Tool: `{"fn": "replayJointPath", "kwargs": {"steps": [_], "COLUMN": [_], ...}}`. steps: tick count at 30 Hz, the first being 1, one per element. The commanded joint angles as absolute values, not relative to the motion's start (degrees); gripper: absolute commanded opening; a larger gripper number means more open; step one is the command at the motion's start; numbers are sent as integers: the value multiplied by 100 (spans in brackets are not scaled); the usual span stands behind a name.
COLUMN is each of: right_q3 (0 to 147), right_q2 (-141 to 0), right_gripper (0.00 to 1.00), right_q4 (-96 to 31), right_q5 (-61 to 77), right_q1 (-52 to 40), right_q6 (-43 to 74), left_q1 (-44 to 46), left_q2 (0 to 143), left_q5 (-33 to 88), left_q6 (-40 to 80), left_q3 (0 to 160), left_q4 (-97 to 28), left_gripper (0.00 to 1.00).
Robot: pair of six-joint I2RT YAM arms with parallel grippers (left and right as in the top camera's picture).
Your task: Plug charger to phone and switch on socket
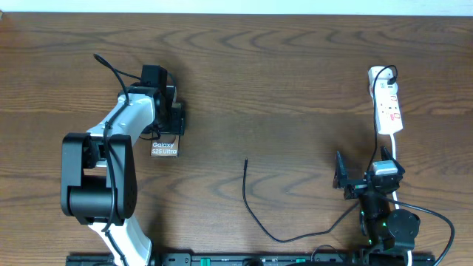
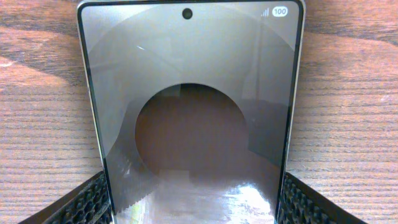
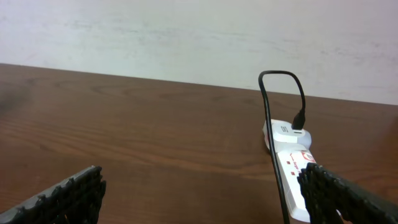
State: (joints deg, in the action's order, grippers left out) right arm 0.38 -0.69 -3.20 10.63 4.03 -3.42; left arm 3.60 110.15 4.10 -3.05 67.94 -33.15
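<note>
The phone (image 1: 164, 146) lies on the table at the left, its white "Galaxy S25 Ultra" lettering showing. My left gripper (image 1: 170, 122) is over its far end. In the left wrist view the phone's glossy face (image 2: 193, 93) fills the frame, and the left gripper (image 2: 194, 194) has a finger against each long side. The charger (image 1: 255, 210) lies loose in the middle, its tip (image 1: 246, 160) pointing away from me. The socket (image 1: 386, 103) lies at the far right; it also shows in the right wrist view (image 3: 289, 171). My right gripper (image 1: 363, 171) (image 3: 202, 193) is wide open and empty, short of the socket.
A black plug (image 3: 299, 121) with a looping black cable sits in the socket's far end. The socket's white cord (image 1: 394, 151) runs back toward the right arm's base. A pale wall (image 3: 186, 37) stands behind the table's far edge.
</note>
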Motion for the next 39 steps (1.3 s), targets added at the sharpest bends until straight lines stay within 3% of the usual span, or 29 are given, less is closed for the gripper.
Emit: {"fn": "replayJointPath", "kwargs": {"steps": [1, 4, 39], "right_q3": [32, 32, 32], "right_q2": [-32, -32, -32], "right_gripper": [99, 99, 99], "right_q4": [-349, -349, -349], "right_q5": [1044, 1044, 1044], "right_q1": [368, 370, 368], "right_q6": [-392, -392, -392], "left_q1": [384, 384, 384], "left_q2": [11122, 11122, 11107], "left_q5": [445, 445, 447], "left_q6": [-340, -340, -336], "left_q3": [6670, 6670, 6672], "left_q4": [-3334, -3332, -3332], "left_gripper": [13, 8, 8]}}
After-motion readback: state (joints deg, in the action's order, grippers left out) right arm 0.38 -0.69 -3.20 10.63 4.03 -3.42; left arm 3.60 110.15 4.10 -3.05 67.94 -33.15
